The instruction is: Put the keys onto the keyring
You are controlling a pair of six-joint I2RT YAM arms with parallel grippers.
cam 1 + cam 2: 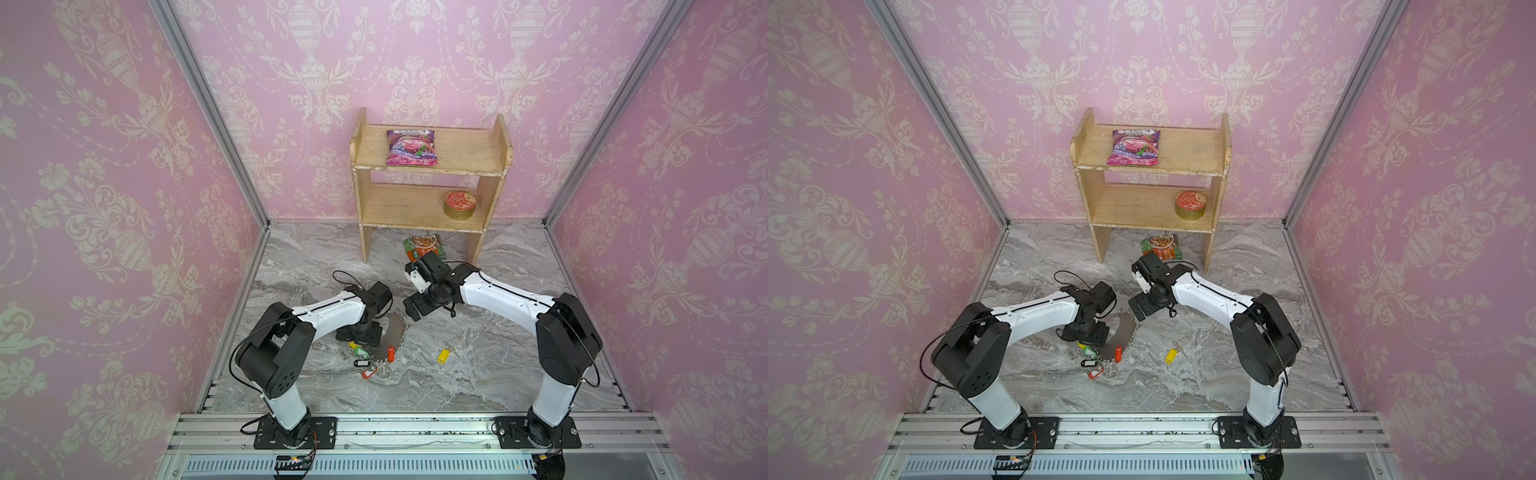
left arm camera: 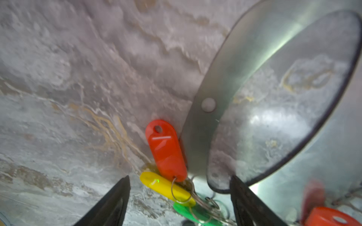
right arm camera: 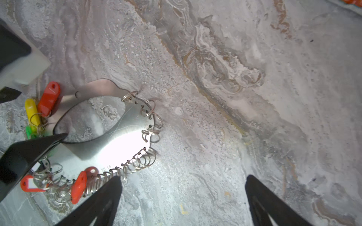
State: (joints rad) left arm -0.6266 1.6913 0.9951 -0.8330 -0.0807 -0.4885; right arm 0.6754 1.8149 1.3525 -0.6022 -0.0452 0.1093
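- The left gripper (image 2: pixel 180 177) points down at the grey marble-patterned tabletop (image 2: pixel 78 97). Its black fingers are spread wide and are closed on nothing.
- Between those fingers lie three key tags joined by thin silver split rings (image 2: pixel 207 205). They are the lower end of an oblong orange-red plastic key tag (image 2: pixel 166 150), an oblong yellow plastic key tag (image 2: pixel 166 188) and a green plastic key tag (image 2: pixel 194 213).
- The keyring (image 2: pixel 225 78), a large flat grey metal band forming a hoop, lies flat just beside the orange-red tag.
- In the right wrist view the tip of one left finger (image 3: pixel 39 144) sits at the hoop's inner edge. Whether it touches the hoop cannot be told.
- The right gripper (image 3: pixel 182 177) hovers over bare tabletop with its jaws fully apart and empty.
- The hoop's outer edge is lined with small silver wire loops (image 3: pixel 145 160) and runs just beside one right finger. A second orange-red tag (image 3: pixel 78 187) hangs among the loops there.
- A lone yellow-tagged key (image 1: pixel 444 355) lies on the tabletop apart from the hoop, well clear of both grippers and toward the right arm's base.
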